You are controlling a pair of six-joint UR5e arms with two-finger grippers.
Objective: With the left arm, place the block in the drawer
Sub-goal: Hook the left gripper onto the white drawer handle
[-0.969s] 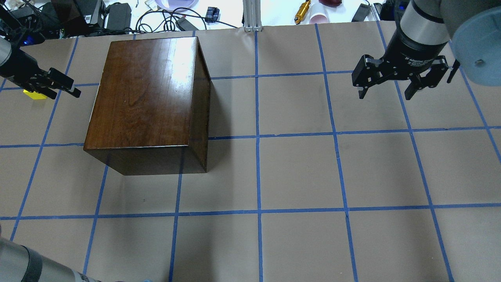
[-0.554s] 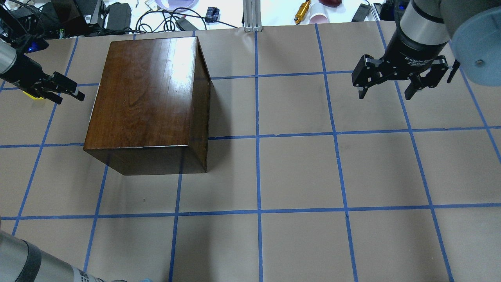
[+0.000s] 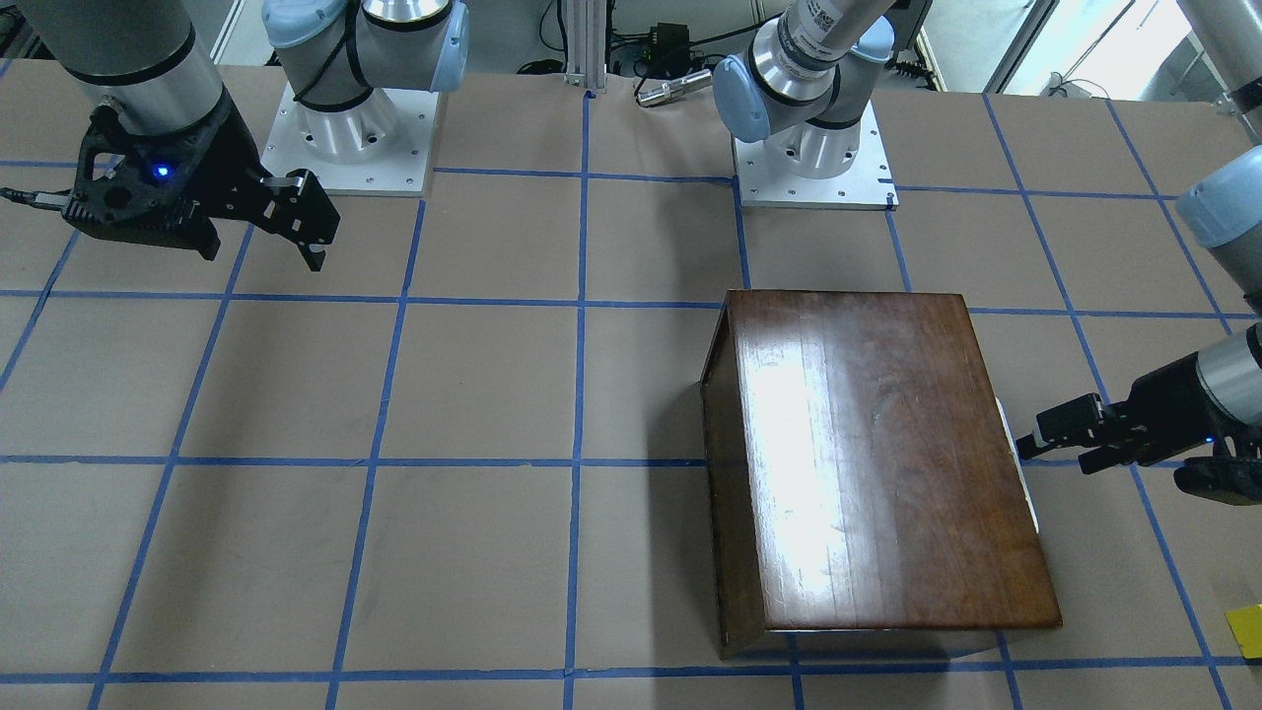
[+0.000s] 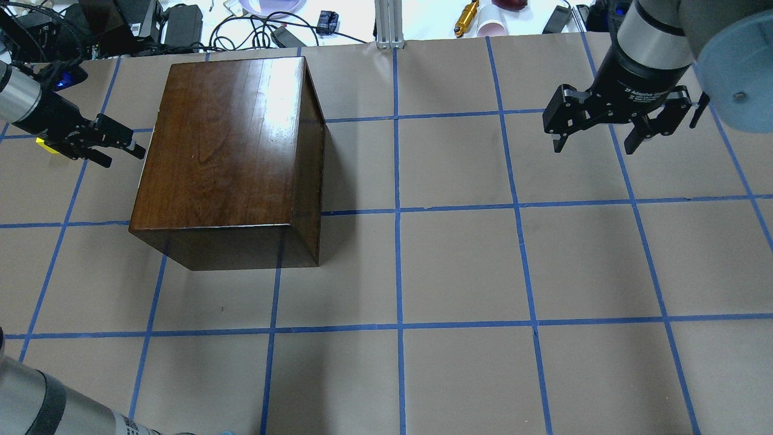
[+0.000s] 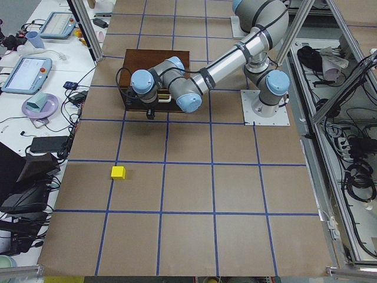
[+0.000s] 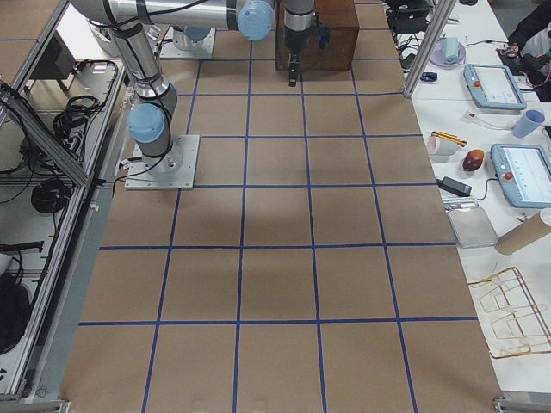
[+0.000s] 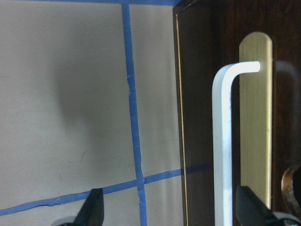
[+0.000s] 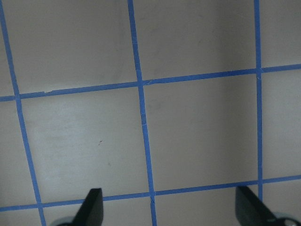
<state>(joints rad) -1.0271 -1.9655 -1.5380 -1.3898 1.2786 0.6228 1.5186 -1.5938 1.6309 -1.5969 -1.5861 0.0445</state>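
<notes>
the left claw (image 4: 124, 151) was held pointing steeply down just beside the left face of the dark wooden box (image 4: 229, 145), with its fingers pointed down beside that face. in the left wrist view its 2 fingers (image 7: 93, 209) were seen well apart, and the silvery handle (image 7: 222, 141) of the drawer (image 7: 197, 94) was framed between them, in front of a brass plate (image 7: 256, 117). whether the fingers were touching the handle could not be told. nothing was held in this claw. the drawer was seen shut inside the box, with only its dark front on show; in the front-facing view a thin pale strip of the handle (image 3: 1016, 463) was seen at the box's edge, close to the left claw (image 3: 1055, 449).

the yellow block (image 5: 118, 172) was left lying on the brown, blue-taped surface (image 4: 459, 266), well apart from the box and out beyond the left claw. in the overhead view only a sliver of the block (image 4: 43, 144) was seen behind that claw, and in the front-facing view the block (image 3: 1244, 631) was cut by the frame's edge.

the right claw (image 4: 595, 142) was held above the surface on the far side, well apart from the box, with its 2 fingers spread and nothing between them. in the right wrist view only bare surface was seen under the right claw (image 8: 169, 209).
</notes>
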